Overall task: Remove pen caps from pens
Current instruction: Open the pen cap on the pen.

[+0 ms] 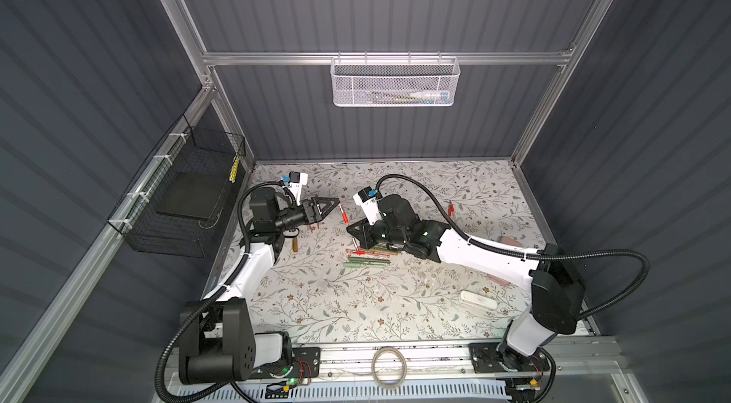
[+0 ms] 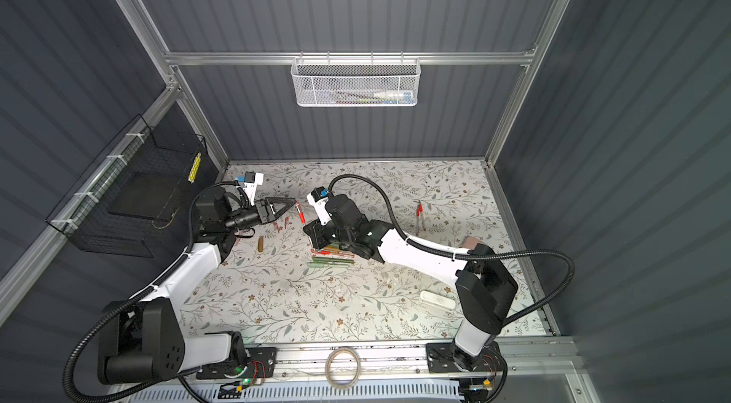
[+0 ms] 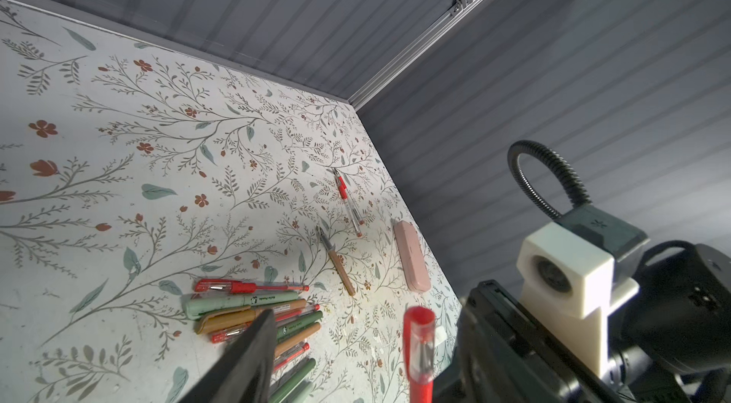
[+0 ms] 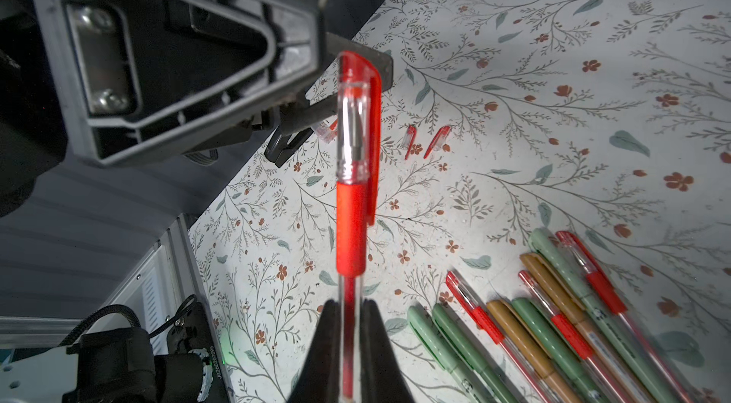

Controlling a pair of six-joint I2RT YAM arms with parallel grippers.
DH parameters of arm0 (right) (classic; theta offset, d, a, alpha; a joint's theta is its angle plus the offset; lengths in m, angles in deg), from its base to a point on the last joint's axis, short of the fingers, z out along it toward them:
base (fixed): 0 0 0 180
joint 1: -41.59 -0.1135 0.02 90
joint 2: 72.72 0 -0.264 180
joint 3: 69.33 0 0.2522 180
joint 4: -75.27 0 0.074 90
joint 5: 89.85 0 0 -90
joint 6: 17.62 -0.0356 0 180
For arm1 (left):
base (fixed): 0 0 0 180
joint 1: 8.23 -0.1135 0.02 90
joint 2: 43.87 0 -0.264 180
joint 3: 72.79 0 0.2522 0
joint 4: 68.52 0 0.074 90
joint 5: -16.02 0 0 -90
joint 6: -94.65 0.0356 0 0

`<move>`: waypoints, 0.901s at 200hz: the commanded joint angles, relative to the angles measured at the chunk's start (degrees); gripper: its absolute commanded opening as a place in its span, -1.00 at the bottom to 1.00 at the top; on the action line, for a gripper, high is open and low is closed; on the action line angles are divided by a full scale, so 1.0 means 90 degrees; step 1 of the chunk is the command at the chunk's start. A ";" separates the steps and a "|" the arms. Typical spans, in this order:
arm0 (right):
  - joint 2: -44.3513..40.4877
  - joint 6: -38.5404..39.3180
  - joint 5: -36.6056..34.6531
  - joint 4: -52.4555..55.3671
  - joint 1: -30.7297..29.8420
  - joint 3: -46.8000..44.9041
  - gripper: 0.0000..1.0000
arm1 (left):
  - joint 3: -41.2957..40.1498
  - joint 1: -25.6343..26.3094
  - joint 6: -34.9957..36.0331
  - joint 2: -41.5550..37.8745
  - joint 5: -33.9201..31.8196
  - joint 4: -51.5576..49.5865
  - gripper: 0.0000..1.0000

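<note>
My right gripper (image 4: 351, 308) is shut on the clear barrel of a red pen (image 4: 350, 223). The red cap (image 4: 356, 104) sits on the pen and points at my left gripper (image 1: 336, 202). That gripper is open, and its tips stand beside the cap without clamping it. In the left wrist view one dark finger (image 3: 249, 353) shows well apart from the cap (image 3: 418, 337). In both top views the held pen (image 2: 300, 214) hangs above the table between the two grippers. A pile of red, green and brown pens (image 1: 368, 256) lies just in front of the right gripper.
Loose red caps (image 4: 435, 140) and a short brown piece (image 1: 294, 243) lie near the left arm. A red pen (image 3: 348, 199), a brown pen (image 3: 336, 258) and a pink case (image 3: 411, 258) lie to the right. A white case (image 1: 478, 299) sits front right.
</note>
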 commanded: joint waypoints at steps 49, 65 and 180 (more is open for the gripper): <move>0.0656 0.0073 -0.1273 0.0968 -0.0428 0.1114 -1.00 | 0.0321 0.0277 0.0465 0.0187 -0.0232 -0.0464 0.23; 0.0846 0.0092 -0.1434 0.1335 -0.0501 0.1473 -1.00 | 0.0420 0.0287 0.0485 0.0197 -0.0253 -0.0620 0.13; 0.1105 0.0105 -0.2133 0.1741 -0.0617 0.1654 -1.00 | 0.0540 0.0287 0.0785 0.0129 -0.0434 -0.1023 -0.42</move>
